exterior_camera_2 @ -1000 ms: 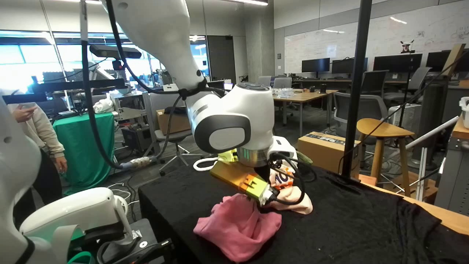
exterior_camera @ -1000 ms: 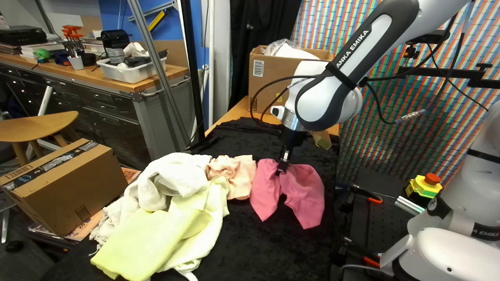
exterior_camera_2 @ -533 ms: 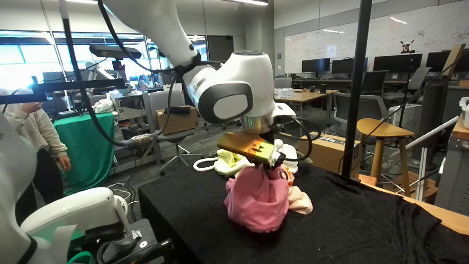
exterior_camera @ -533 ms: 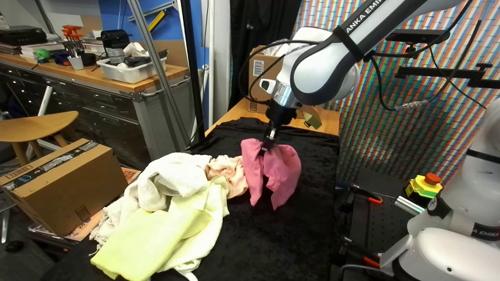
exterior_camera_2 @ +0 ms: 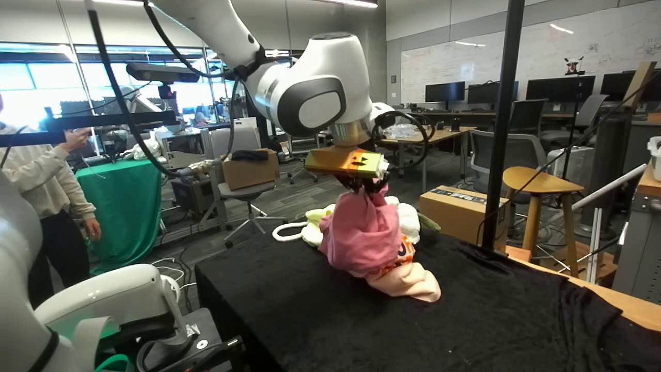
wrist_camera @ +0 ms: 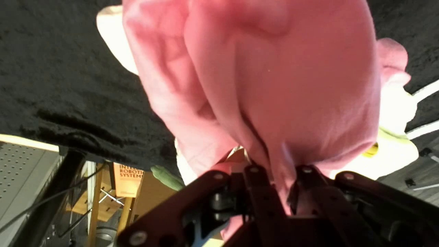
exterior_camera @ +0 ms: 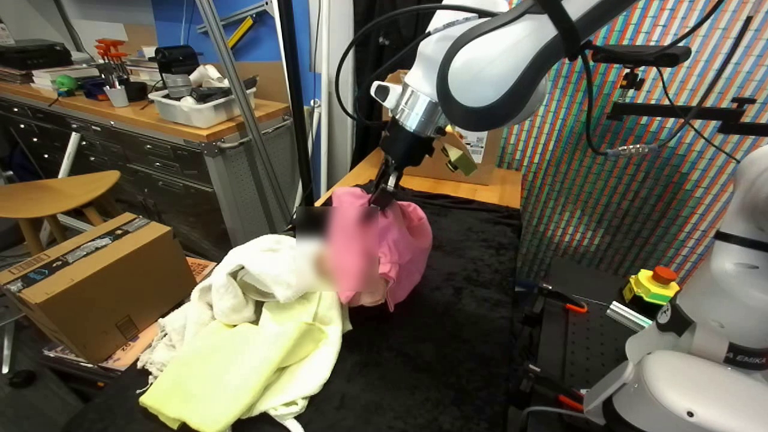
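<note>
- Black fabric (exterior_camera: pixel 432 363) covers most of your desk (exterior_camera: pixel 507 186), with bare wood at its far end in an exterior view.
- Your end effector (wrist_camera: pixel 279 176) is closed on a gathered fold of the pink cloth (wrist_camera: pixel 301 82); you can see the fold pinched between its jaws in the wrist view.
- From there the pink cloth hangs loosely over the desk in both exterior views.
- You find the peach cloth (exterior_camera_2: pixel 405 284) on the black fabric, showing just below the pink cloth in an exterior view; you cannot tell whether the two touch.
- Near these, your white towel (exterior_camera: pixel 270 258) and yellow cloth (exterior_camera: pixel 234 360) lie heaped together, touching; a blurred patch hides part of the towel and the pink cloth from you.
- Behind the arm (exterior_camera: pixel 492 81), you have a carton (exterior_camera: pixel 489 159) standing on the bare wood.
- Past the desk you see a box (exterior_camera_2: pixel 457 217) and a stool (exterior_camera_2: pixel 542 181) to one side, and a person (exterior_camera_2: pixel 46 186) with one hand raised near a green drape (exterior_camera_2: pixel 124 217) to the other.
</note>
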Controlling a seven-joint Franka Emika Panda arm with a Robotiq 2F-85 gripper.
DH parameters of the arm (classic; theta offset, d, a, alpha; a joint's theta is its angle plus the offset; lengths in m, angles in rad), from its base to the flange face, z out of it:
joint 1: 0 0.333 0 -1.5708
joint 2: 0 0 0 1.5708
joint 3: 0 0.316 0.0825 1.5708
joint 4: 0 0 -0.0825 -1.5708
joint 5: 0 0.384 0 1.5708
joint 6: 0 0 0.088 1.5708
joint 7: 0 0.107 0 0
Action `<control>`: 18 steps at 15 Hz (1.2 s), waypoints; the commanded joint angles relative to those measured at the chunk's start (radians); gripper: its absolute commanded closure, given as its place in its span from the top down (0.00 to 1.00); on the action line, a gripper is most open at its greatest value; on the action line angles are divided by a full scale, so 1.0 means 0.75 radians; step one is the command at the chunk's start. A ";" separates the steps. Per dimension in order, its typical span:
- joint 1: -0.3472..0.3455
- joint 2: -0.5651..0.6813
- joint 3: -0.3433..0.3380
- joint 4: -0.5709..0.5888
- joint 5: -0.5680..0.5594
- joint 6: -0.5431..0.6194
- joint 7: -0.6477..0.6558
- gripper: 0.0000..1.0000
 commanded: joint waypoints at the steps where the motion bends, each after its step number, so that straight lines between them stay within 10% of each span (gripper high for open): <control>1: 0.061 0.033 -0.006 0.111 -0.056 -0.019 0.064 0.08; 18: 0.193 0.454 0.126 0.674 -0.416 -0.153 0.564 0.07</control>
